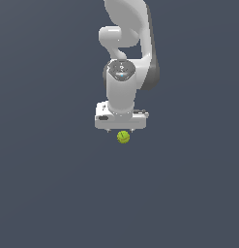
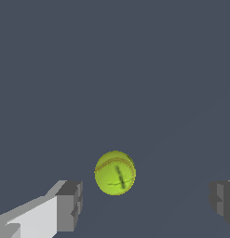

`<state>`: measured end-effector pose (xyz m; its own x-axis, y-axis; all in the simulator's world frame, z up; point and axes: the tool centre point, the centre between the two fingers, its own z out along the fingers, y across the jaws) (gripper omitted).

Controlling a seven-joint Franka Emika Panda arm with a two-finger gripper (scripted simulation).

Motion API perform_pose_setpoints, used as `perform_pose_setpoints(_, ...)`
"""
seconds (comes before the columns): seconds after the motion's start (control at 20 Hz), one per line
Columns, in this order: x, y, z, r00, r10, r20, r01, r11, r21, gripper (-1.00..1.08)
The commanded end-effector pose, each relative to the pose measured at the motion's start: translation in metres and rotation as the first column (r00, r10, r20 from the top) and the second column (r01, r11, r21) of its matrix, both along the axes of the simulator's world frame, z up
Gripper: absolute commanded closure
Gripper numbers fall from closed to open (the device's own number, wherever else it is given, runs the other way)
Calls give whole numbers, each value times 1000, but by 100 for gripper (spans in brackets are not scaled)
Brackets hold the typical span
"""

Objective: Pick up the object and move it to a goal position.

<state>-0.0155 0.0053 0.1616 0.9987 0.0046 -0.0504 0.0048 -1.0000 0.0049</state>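
Observation:
The object is a small yellow-green ball [image 1: 123,137] with faint dark seam marks, lying on the dark grey floor just below the white gripper [image 1: 121,131] in the exterior view. In the wrist view the ball [image 2: 115,172] sits between the two fingers, closer to one grey pad [image 2: 70,206] than to the other pad [image 2: 222,201]. The gripper [image 2: 145,203] is open, with wide gaps on both sides of the ball. The fingers touch nothing. The fingertips are mostly hidden under the hand in the exterior view.
The white arm [image 1: 126,53] rises from the hand toward the top of the exterior view. The plain dark grey floor [image 1: 53,184] spreads all around with no other objects in sight.

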Motion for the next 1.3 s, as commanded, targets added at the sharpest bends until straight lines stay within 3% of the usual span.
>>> perform_pose_setpoints(0.0,0,0,0,1000,0,0,0,1000,0,-92)
perform_pose_setpoints(0.45,-2,-30,0,999,-40,-12,40,999,3,-92)
perform_pose_setpoints(0.7,-2,-29,0,999,-38,-12,38,999,3,-92)
perform_pose_setpoints(1.25,-12,-18,-20,994,106,3,-106,994,6,-92)
